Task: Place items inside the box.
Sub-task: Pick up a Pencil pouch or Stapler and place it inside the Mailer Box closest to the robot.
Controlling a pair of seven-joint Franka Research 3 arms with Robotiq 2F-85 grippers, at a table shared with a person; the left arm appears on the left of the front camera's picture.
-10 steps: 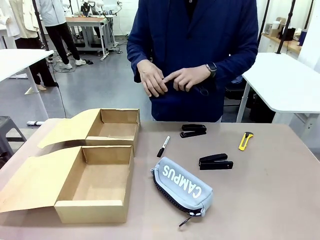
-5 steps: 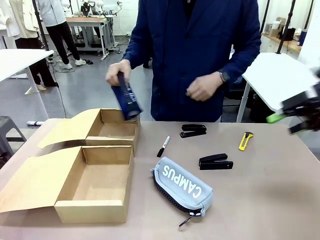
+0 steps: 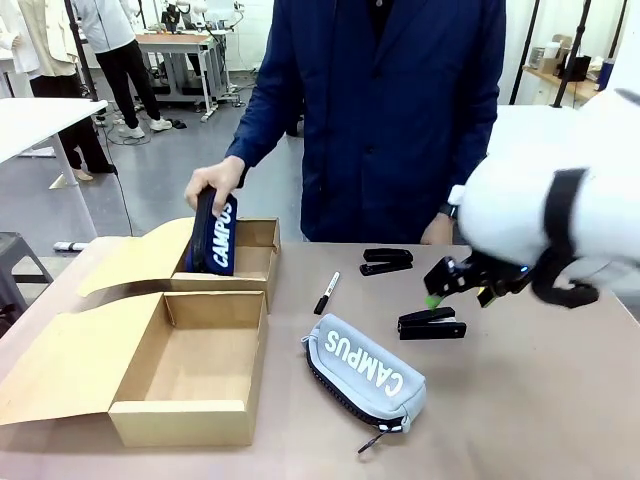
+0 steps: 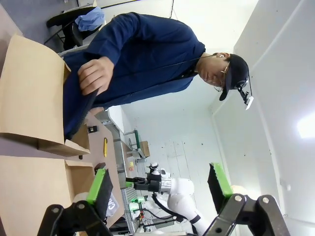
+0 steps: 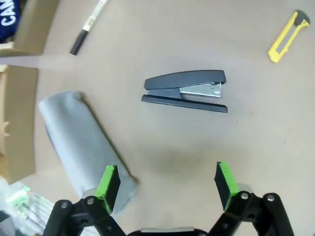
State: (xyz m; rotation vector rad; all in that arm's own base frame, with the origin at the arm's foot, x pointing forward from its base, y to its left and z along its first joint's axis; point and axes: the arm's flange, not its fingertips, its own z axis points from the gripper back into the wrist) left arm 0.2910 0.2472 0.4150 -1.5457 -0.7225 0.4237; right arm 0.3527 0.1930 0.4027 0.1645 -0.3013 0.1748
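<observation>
Arrived: right claw (image 5: 167, 178) over stapler (image 5: 186, 91); hand (image 3: 215, 183) lowering navy case (image 3: 222, 236) into box (image 3: 256, 236).

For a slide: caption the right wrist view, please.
Open right end effector above a black lever stapler, grey fabric pencil case beside it.

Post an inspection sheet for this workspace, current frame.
surface: brown table, no spills seen
job's things: navy case upright in the person's hand, at the far box; near box empty; grey case, far stapler, near stapler, marker on the table
clutter: yellow utility knife
grippers: left gripper open, holding nothing; right gripper open, by the near stapler, not touching
cables: a black one hanging to the floor by the left table
surroundings: white tables, people farther off
</observation>
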